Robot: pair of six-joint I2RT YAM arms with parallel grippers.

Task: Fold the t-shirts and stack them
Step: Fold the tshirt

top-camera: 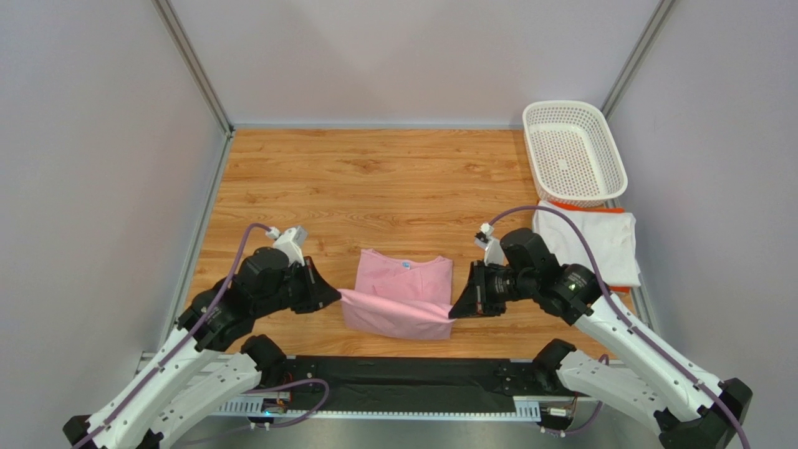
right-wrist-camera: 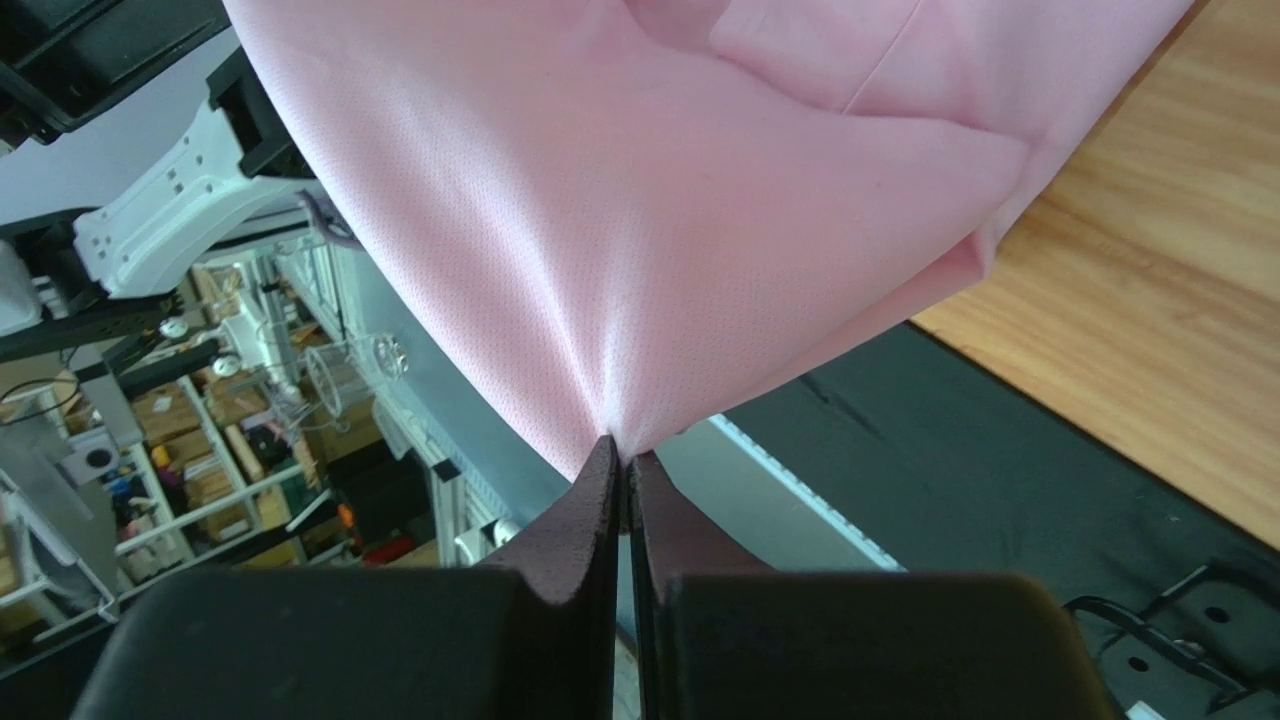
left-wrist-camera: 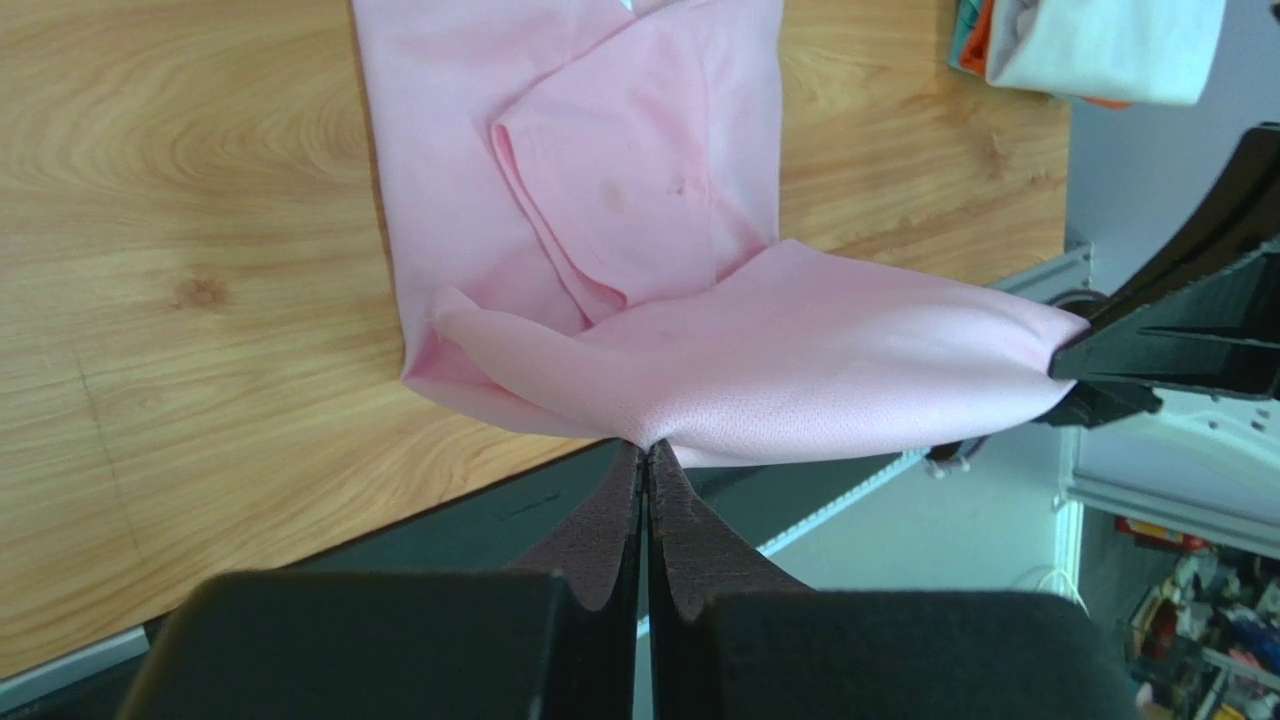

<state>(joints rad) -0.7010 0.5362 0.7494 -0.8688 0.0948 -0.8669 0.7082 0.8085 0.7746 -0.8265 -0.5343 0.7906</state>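
— What takes up most of the room down there?

— The wooden table [top-camera: 375,178], with a black strip [top-camera: 393,374] along its near edge; both arm bases run off the bottom of the overhead view.

— And the shirts?

— The pink t-shirt [top-camera: 403,281] sits at the near middle, between the two arms; its far part lies flat on the wood, neckline away from the robot; its near end is gathered up and pulled taut from side to side. The white t-shirt [top-camera: 613,238] lies folded at the right edge, orange cloth showing from under it at its far and near sides; the right arm and its cable cross over its near-left part, so I can't see that corner. Just beyond it stands the white basket [top-camera: 573,154].

— Can you see the fingers?

— Yes, even from above, at the ends of the pink fold. The wrist cameras do better: the left gripper [left-wrist-camera: 648,450] has its jaws pressed together on one end of the pink fold; the right gripper [right-wrist-camera: 621,446] is pinching the other end the same way. How many layers each one holds, I can't tell.
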